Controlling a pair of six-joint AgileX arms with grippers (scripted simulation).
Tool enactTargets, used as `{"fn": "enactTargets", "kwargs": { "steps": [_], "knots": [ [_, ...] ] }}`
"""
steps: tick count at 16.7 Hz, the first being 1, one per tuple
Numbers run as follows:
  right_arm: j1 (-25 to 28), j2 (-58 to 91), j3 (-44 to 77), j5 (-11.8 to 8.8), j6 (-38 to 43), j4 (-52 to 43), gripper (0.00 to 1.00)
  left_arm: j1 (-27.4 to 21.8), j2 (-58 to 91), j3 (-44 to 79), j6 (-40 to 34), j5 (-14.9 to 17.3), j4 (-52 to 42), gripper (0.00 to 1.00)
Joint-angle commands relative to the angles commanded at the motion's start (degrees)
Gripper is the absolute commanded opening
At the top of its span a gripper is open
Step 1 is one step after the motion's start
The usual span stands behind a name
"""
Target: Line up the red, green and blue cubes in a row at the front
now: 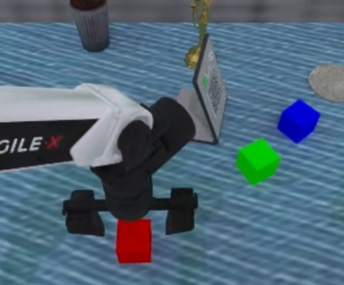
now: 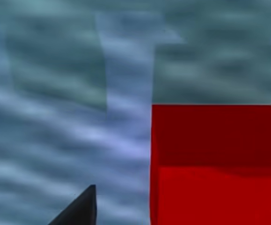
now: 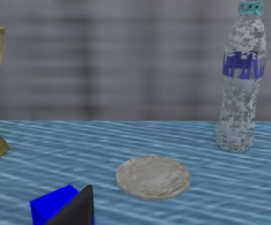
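1. Looking down from the top view, you see the counter (image 1: 314,237), a blue rippled surface that fills nearly the whole picture.
2. Your left arm (image 1: 47,133) reaches in from the left side, white with a black wrist, and ends over the front middle of the counter.
3. Your left claw (image 1: 133,221) hangs there with its two black fingers spread wide, one on each side of the red cube (image 1: 133,240). The fingers look apart from the cube's sides, so the claw has hold of nothing. In the left wrist view the red cube (image 2: 217,164) fills one side of the picture and a single dark fingertip (image 2: 81,208) shows beside it with bare counter between them.
4. Your right arm does not show in the top view. In its own wrist view only one dark fingertip (image 3: 76,208) shows, so you cannot tell how far that claw is open.
5. An open laptop (image 1: 210,92) stands just behind the left arm's wrist.
6. A dark ribbed cup (image 1: 90,24) stands at the back left, and a brass candle holder (image 1: 198,32) at the back behind the laptop.
7. A flat grey disc (image 1: 336,82) lies at the back right.
8. A clear water bottle (image 3: 241,84) stands beyond the disc in the right wrist view.
9. The blue cube (image 1: 299,120) sits on the right half, just in front of the disc.
10. The green cube (image 1: 258,160) sits near the blue one, toward the front and left of it, not touching, and well apart from the red cube.
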Motion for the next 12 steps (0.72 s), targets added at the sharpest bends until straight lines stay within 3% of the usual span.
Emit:
{"fn": "enactTargets", "kwargs": {
  "steps": [5,12],
  "knots": [
    [0.0,0.0,0.0,0.0,0.0,0.0,1.0,0.7,-4.0,6.2,-0.3,0.0,-10.7,1.0],
    [0.2,0.6,0.6,-0.1,0.0,-0.4,1.0,0.7,-4.8,6.1,-0.2,0.0,-11.0,1.0]
  ]
}}
